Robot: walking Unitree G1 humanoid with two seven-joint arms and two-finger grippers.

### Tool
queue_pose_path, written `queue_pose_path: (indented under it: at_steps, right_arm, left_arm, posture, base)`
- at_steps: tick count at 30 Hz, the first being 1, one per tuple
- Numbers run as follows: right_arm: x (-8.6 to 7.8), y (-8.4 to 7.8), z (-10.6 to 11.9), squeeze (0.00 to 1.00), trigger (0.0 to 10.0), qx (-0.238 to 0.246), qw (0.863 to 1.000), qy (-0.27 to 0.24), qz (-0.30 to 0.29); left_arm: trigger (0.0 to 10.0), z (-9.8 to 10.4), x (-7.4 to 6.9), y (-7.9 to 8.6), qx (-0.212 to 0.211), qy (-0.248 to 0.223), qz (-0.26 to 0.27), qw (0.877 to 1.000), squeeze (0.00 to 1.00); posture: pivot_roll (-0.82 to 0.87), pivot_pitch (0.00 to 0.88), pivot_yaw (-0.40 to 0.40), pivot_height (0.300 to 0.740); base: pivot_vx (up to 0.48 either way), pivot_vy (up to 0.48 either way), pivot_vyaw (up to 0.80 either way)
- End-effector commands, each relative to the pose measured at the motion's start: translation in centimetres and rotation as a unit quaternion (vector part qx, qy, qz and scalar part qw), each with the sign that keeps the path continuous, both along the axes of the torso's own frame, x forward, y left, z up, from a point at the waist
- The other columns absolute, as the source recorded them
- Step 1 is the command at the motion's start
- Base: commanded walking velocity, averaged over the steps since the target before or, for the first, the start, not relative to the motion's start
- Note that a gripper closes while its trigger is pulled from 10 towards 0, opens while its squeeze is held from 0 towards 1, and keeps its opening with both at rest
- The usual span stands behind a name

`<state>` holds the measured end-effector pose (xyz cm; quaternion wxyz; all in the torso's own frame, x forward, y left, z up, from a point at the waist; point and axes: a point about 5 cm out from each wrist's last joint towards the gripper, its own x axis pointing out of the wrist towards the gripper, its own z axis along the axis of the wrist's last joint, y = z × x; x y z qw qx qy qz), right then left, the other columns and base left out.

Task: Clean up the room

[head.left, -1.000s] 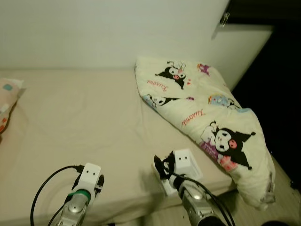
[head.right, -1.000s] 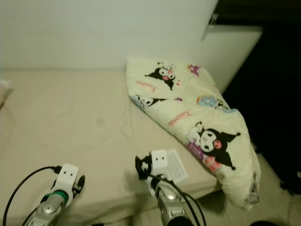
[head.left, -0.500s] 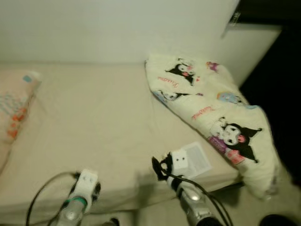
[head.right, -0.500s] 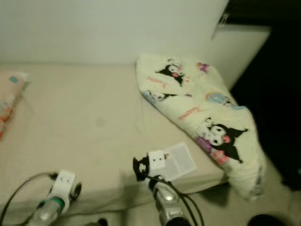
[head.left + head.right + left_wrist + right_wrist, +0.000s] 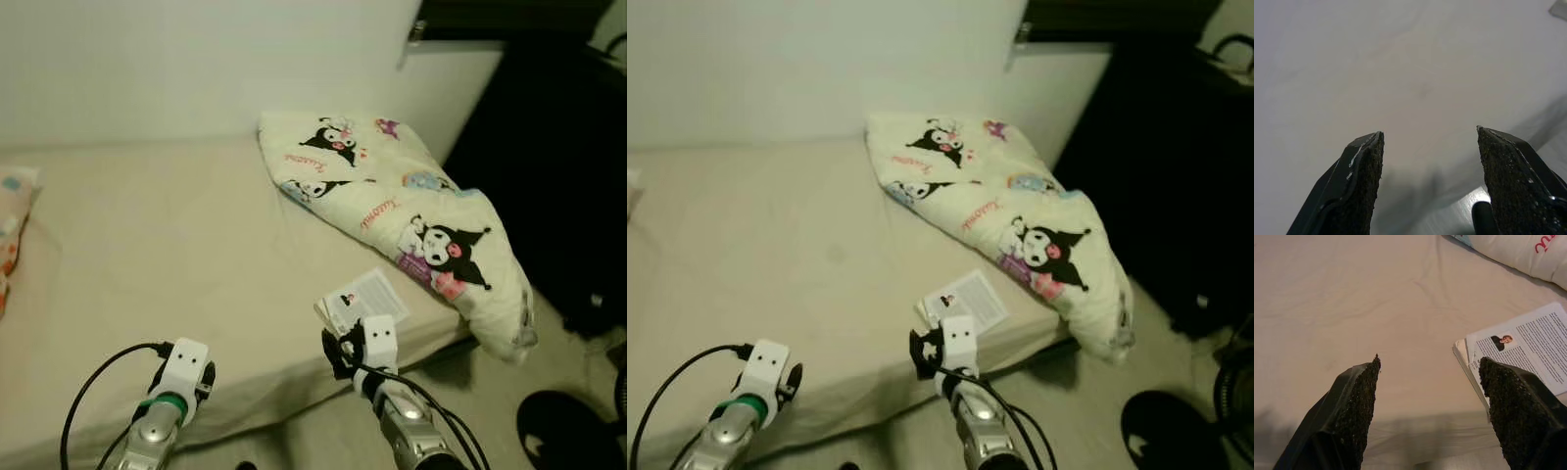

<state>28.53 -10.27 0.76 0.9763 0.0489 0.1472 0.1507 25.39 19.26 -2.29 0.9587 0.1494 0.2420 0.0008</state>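
Beige bed (image 5: 147, 245) holds a booklet (image 5: 1528, 352); left gripper (image 5: 1427, 161) and right gripper (image 5: 1427, 396) fingers apart

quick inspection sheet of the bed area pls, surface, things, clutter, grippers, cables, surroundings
surface: bed with a beige sheet, lightly creased
job's things: folded cartoon-print blanket lying at the bed's right end, its lower corner hanging over the edge; booklet lying flat near the front edge
clutter: patterned pillow at the left edge
grippers: left gripper open over bare sheet; right gripper open, beside the booklet
cables: black cable looping from the left wrist
surroundings: white wall; dark furniture to the right
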Motion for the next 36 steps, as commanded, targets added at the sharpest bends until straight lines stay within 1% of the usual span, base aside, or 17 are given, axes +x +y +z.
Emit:
queue_pose_path:
  at_steps: [1,9,32,36]
  right_arm:
    - [-0.21,-0.07,-0.26,0.00,10.0,0.002,1.000,0.006,-0.003]
    - [-0.20,-0.07,-0.23,0.00,10.0,0.002,1.000,0.006,-0.003]
    - [-0.20,0.21,-0.12,0.00,10.0,0.009,1.000,0.003,0.000]
    - [-0.22,0.35,-0.07,0.00,10.0,0.010,1.000,0.001,0.005]
  left_arm:
    - [10.0,-0.77,-0.78,-0.26,-0.001,0.020,-0.002,1.000,0.00]
    - [10.0,-0.83,-0.83,-0.34,-0.002,0.020,-0.002,1.000,0.00]
    - [10.0,-0.79,-0.77,-0.23,0.000,0.020,-0.002,1.000,0.00]
    - [10.0,-0.80,-0.77,-0.20,0.001,0.021,-0.001,1.000,0.00]
  posture:
    - [0.10,0.016,-0.029,0.740]
    - [0.10,0.016,-0.029,0.740]
    - [0.10,0.018,-0.025,0.740]
    - [0.10,0.018,-0.024,0.740]
  base:
    - [-0.240,0.000,0.00]
    - [-0.281,0.000,0.00]
    - [-0.360,0.000,0.00]
    - [0.000,0.000,0.00]
